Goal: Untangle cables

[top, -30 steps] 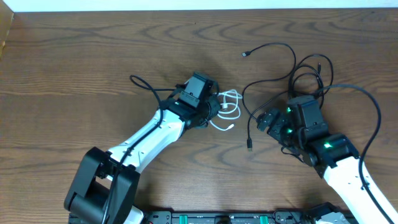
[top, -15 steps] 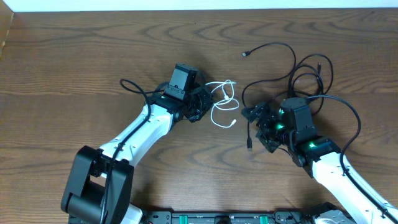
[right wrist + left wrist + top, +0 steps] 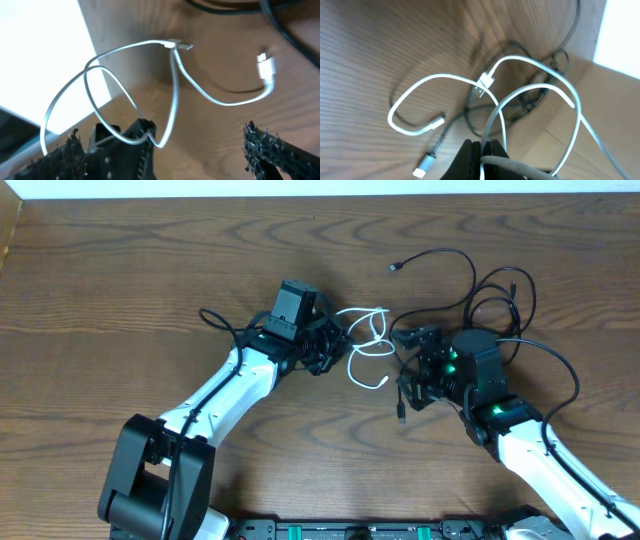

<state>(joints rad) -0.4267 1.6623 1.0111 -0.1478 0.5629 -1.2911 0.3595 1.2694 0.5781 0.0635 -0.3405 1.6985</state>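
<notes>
Two arms meet near the middle of the wooden worktop (image 3: 150, 280). The left gripper (image 3: 335, 345) has its jaws pinched tight on the white cable (image 3: 368, 340), which loops up out of the grip and trails right, its white plug (image 3: 383, 383) hanging in the air nearer the front. The right gripper (image 3: 406, 368) sits just right of those loops, jaws spread fully wide and gripping nothing; in its wrist view the white loops hang in the gap between the fingers. The black cables (image 3: 470, 285) lie tangled at the far right, around the right arm, with a far black plug (image 3: 395, 267) and a near black plug (image 3: 401, 417).
</notes>
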